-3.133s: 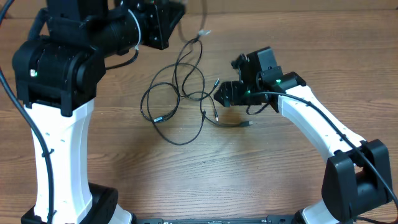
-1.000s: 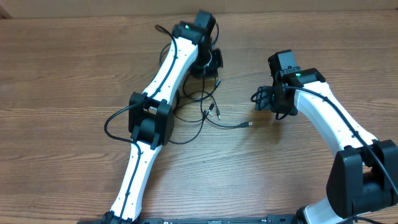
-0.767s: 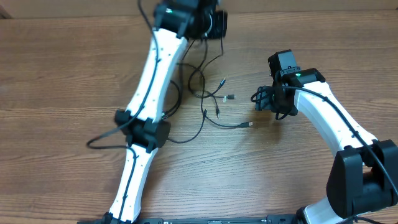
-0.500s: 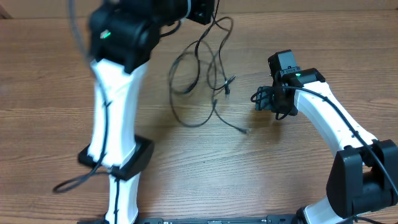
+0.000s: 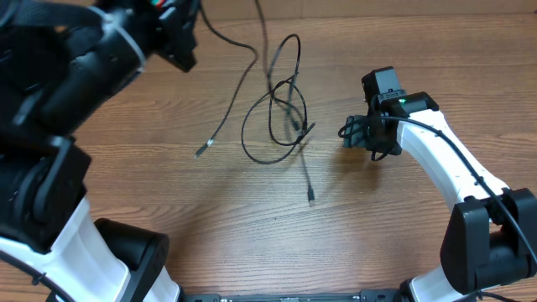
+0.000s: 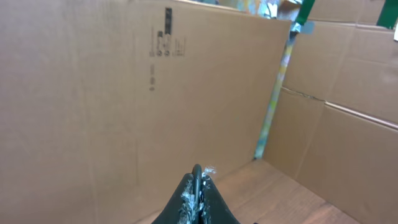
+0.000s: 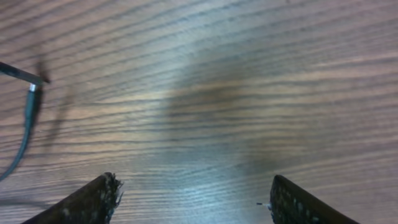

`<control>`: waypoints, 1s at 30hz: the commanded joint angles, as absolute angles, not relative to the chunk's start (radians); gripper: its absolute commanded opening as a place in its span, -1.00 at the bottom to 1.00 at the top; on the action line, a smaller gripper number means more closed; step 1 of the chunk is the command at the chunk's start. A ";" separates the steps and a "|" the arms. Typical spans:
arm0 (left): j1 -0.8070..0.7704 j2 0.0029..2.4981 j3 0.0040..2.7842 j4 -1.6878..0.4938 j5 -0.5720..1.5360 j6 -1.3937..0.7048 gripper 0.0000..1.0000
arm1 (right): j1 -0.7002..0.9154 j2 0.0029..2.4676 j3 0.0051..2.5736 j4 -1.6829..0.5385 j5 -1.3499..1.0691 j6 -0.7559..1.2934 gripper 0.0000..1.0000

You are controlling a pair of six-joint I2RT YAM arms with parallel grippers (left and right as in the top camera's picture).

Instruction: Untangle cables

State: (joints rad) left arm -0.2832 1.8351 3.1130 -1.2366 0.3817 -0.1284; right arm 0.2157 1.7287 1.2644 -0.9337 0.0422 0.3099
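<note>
The cables (image 5: 284, 107) are thin black cords, lifted as a hanging tangle of loops over the middle of the table. One plug end (image 5: 200, 151) trails to the left and another (image 5: 310, 200) trails toward the front. My left gripper (image 6: 198, 177) is raised high and shut on a thin black cable. Its arm (image 5: 92, 59) fills the left of the overhead view. My right gripper (image 5: 357, 134) is low over the table, right of the tangle, open and empty. In the right wrist view (image 7: 193, 199), a cable plug (image 7: 28, 109) lies at the left edge.
The wooden table (image 5: 403, 226) runs under both arms. Cardboard boxes (image 6: 93, 93) stand behind it in the left wrist view. The right arm's white links (image 5: 445, 168) reach in from the front right.
My left arm has risen steeply toward the camera, pulling the cables up off the table. The tangle has stretched out and its ends now dangle. The right arm has moved away to the right and slightly down.
</note>
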 commanded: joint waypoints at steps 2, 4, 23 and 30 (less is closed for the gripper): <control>-0.220 1.845 3.116 -1.197 0.407 -0.138 -0.92 | 0.213 1.710 1.271 -0.907 -0.017 0.311 0.54; -0.200 1.845 3.116 -1.177 0.414 -0.152 -0.92 | 0.213 1.710 1.271 -0.888 -0.057 0.311 0.58; -0.196 1.845 3.110 -1.173 0.812 -0.003 -0.91 | 0.273 1.710 1.271 -0.159 -0.931 0.296 0.89; -0.189 1.844 3.111 -1.089 0.835 -0.033 -0.91 | 0.339 1.710 1.271 -0.409 -0.353 0.549 -0.22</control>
